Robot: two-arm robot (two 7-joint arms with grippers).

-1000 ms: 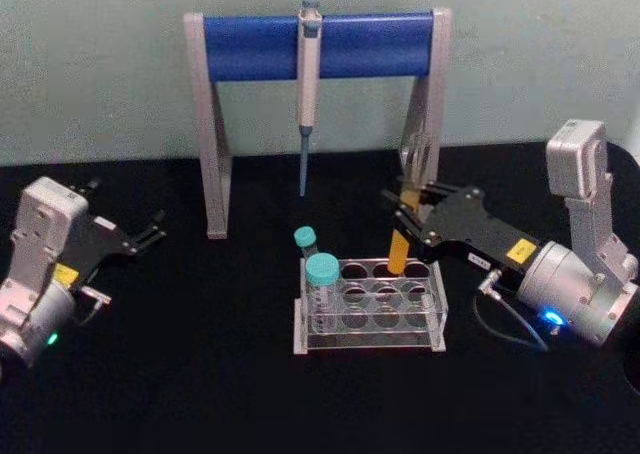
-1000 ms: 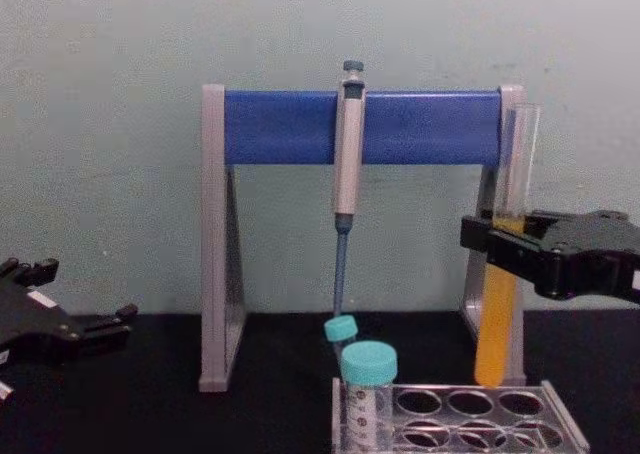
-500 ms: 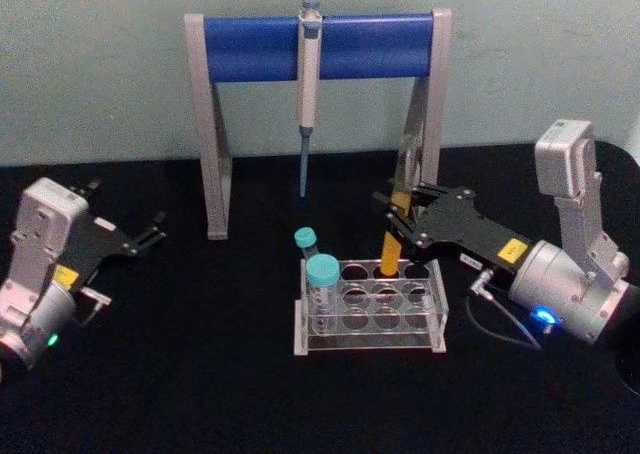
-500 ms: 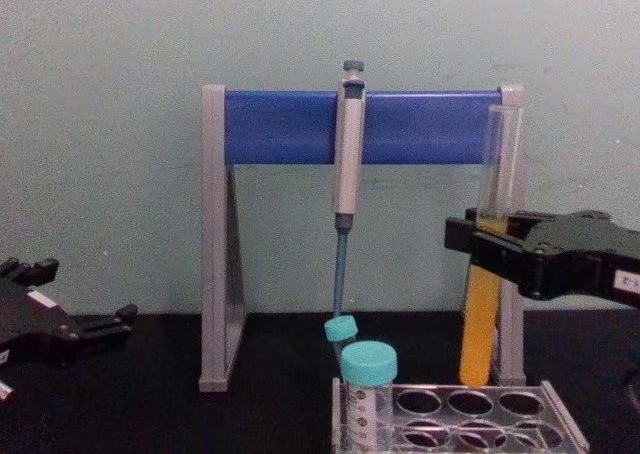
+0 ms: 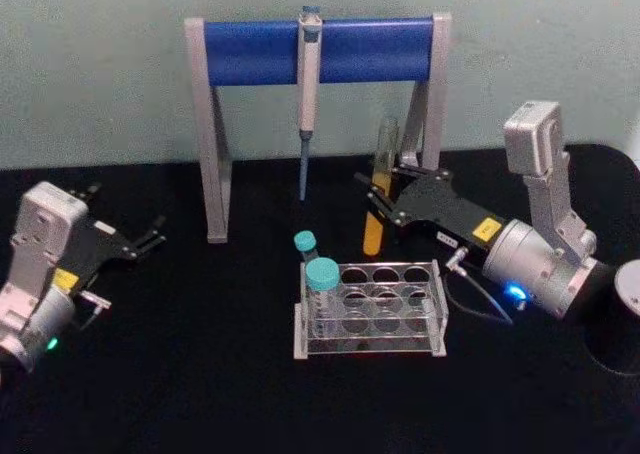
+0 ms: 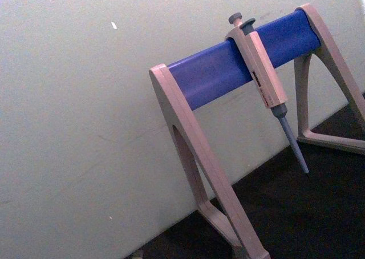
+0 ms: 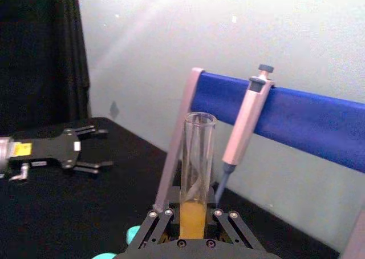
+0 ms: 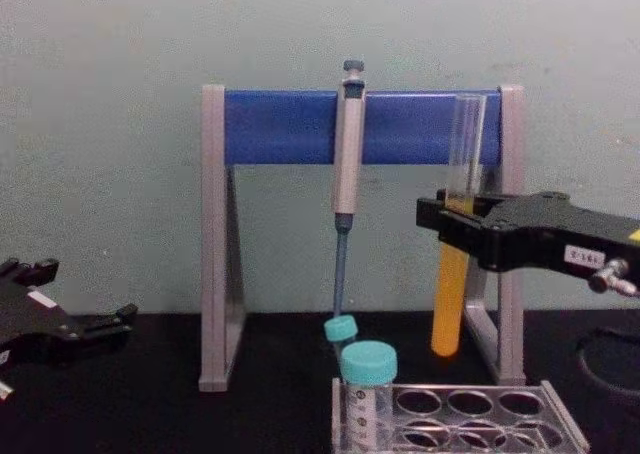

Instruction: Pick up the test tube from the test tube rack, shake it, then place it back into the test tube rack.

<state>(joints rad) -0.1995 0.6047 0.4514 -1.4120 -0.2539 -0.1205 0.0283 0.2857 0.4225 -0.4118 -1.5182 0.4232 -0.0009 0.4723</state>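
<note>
The test tube is tall clear glass with orange-yellow liquid in its lower half. It hangs nearly upright in the air, and my right gripper is shut on its middle. In the chest view the test tube has its tip above and behind the test tube rack, apart from it. The right wrist view looks along my right gripper at the test tube between the fingers. The clear test tube rack stands on the black table at centre. My left gripper rests open at the far left.
Two teal-capped vials stand in the rack's left holes. A grey-and-blue pipette stand with a hanging pipette rises just behind the tube. A round pale object sits at the right edge.
My right gripper has carried the test tube to the left and slightly up, away from over the rack's rear right holes. The left arm has not moved.
</note>
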